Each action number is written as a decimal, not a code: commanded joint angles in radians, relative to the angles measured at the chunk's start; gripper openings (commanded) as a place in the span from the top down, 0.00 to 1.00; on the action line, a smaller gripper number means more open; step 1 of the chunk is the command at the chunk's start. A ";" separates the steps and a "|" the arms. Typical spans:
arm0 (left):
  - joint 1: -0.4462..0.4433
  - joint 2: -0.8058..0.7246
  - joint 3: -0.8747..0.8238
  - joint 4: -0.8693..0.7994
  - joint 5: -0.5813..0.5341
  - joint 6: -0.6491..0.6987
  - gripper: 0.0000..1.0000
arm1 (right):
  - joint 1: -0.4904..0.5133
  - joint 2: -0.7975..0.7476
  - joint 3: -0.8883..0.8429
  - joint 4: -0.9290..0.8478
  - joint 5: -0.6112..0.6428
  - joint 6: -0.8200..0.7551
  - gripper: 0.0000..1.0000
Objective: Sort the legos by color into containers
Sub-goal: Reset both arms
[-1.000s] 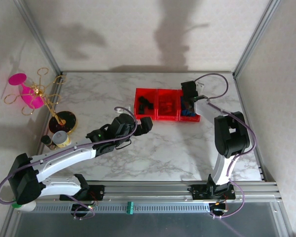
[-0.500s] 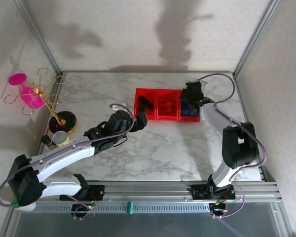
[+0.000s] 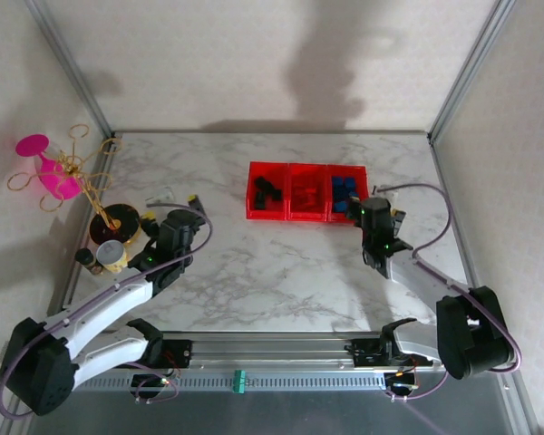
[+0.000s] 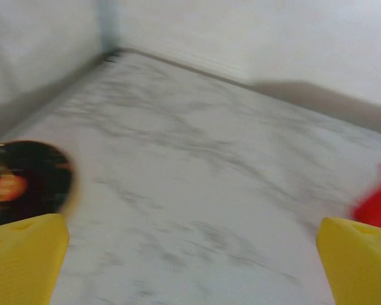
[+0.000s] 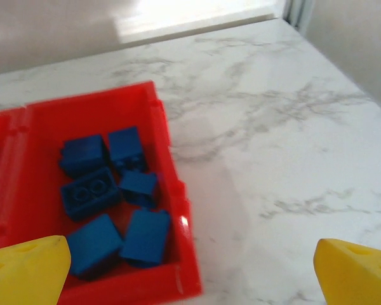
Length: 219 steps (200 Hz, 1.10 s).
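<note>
Red translucent containers (image 3: 290,217) stand in a row on the marble surface (image 3: 254,272), with black legos (image 3: 268,191) in their left bin and blue legos (image 5: 108,190) in their right bin. Just in front of that right bin the right pincer (image 5: 190,270) hangs, jaws wide apart and empty. Well left of the containers, the left pincer (image 3: 177,225) gapes too, holding nothing.
</note>
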 commanded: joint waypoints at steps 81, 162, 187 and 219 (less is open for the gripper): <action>0.279 0.291 -0.395 1.096 0.241 0.265 0.01 | -0.180 0.147 -0.262 0.741 -0.198 -0.234 0.01; 0.367 0.520 -0.309 1.156 0.448 0.244 0.00 | -0.319 0.321 -0.292 0.986 -0.432 -0.241 0.01; 0.369 0.523 -0.309 1.164 0.448 0.245 0.00 | -0.315 0.320 -0.291 0.984 -0.419 -0.246 0.01; 0.368 0.523 -0.309 1.162 0.446 0.245 0.00 | -0.314 0.320 -0.290 0.983 -0.421 -0.247 0.01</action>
